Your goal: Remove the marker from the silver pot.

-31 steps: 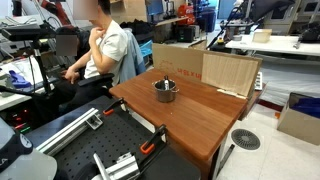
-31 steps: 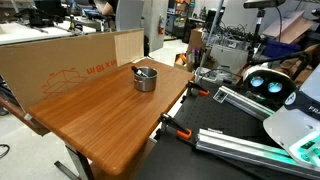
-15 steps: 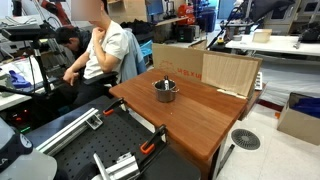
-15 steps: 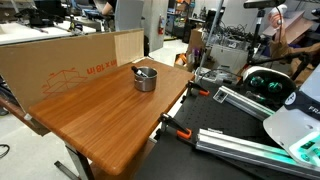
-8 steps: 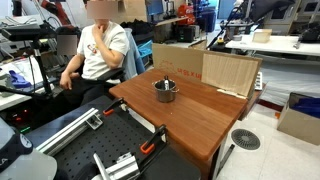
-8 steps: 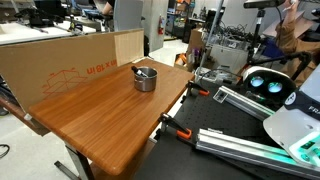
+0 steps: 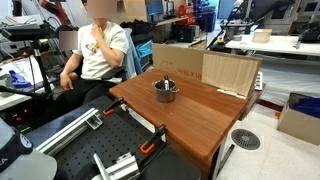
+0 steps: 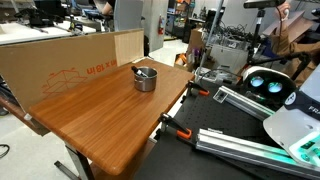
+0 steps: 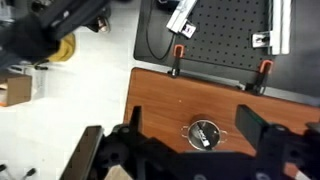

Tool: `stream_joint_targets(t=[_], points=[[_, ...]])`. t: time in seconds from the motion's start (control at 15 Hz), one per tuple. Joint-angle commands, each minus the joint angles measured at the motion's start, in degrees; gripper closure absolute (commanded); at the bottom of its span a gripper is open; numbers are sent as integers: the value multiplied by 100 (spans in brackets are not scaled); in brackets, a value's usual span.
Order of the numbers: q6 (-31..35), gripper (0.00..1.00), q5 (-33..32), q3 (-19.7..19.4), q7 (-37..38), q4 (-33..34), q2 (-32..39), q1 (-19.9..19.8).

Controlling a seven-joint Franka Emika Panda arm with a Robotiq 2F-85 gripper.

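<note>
The silver pot [image 7: 165, 91] [image 8: 145, 78] stands on the wooden table [image 7: 205, 120] [image 8: 95, 120] in both exterior views. The wrist view looks straight down on the pot [image 9: 193, 131] from well above. The marker [image 9: 203, 137] lies inside it as a short, slanted dark-and-light stick. In an exterior view the marker [image 8: 143, 71] shows as a dark bar across the pot's mouth. My gripper [image 9: 192, 114] is open and empty, with one dark finger on each side of the pot in the picture. It is not visible in the exterior views.
Big cardboard panels [image 7: 228, 72] [image 8: 70, 65] stand along the table's far side. A seated person [image 7: 100, 50] is beside the table. A black perforated board [image 9: 225, 30] with orange clamps [image 9: 178, 52] adjoins the table's edge. A vent grille sits in the floor.
The seated person has shifted a little in the background. The pot, the marker and the table have not moved.
</note>
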Motion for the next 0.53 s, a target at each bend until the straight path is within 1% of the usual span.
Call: stream_joint_targets(t=[0.0,0.27,0.47], points=[[76,0,-289,-189,-479,73,386,156],[670,0,-562,-229,-802,8,846,162],[1350,0,-946,-160,-903,-130,1237,184]])
